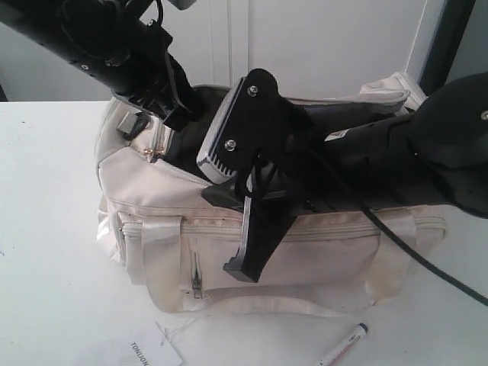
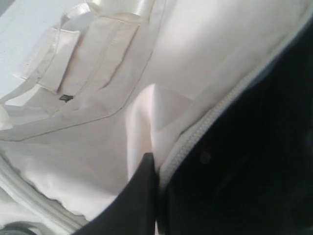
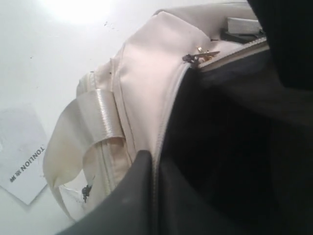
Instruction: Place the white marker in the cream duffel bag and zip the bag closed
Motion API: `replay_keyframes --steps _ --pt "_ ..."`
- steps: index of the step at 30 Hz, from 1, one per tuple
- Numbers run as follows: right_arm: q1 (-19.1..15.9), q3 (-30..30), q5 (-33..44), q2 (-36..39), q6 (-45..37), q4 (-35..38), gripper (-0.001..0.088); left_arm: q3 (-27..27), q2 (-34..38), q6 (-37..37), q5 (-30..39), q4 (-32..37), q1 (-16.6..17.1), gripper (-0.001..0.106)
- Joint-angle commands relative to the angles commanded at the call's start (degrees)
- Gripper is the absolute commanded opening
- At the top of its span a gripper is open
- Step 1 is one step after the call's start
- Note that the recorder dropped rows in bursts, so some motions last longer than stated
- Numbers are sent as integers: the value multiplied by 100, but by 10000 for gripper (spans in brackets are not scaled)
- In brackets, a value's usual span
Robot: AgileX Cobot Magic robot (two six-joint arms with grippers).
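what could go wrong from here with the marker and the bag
1. The marker lies on the table, outside the bag; zipping now would shut it out.
2. The left arm and right arm both crowd the open mouth, so they could collide or drag the soft bag.
3. The right arm's cable hangs over the bag's front and might snag.

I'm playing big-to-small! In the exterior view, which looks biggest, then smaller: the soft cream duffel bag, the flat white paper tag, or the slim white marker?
1. Largest by far: soft cream fabric duffel bag.
2-3. Unsure: flat white paper tag and slim white dark-capped marker both run off the bottom edge, so I can't rank them.
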Motion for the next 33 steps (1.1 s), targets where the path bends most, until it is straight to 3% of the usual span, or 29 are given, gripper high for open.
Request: replay_keyframes --steps 13,27,33 --pt "0 0 146 -93 -302 0 0 0 0 0 -872 597 0 0" --pt "0 0 280 -470 -302 -37 0 0 11 0 -1305 1849 0 0" --pt "0 0 477 -603 -432 -47 0 0 405 0 -1802 2040 0 0"
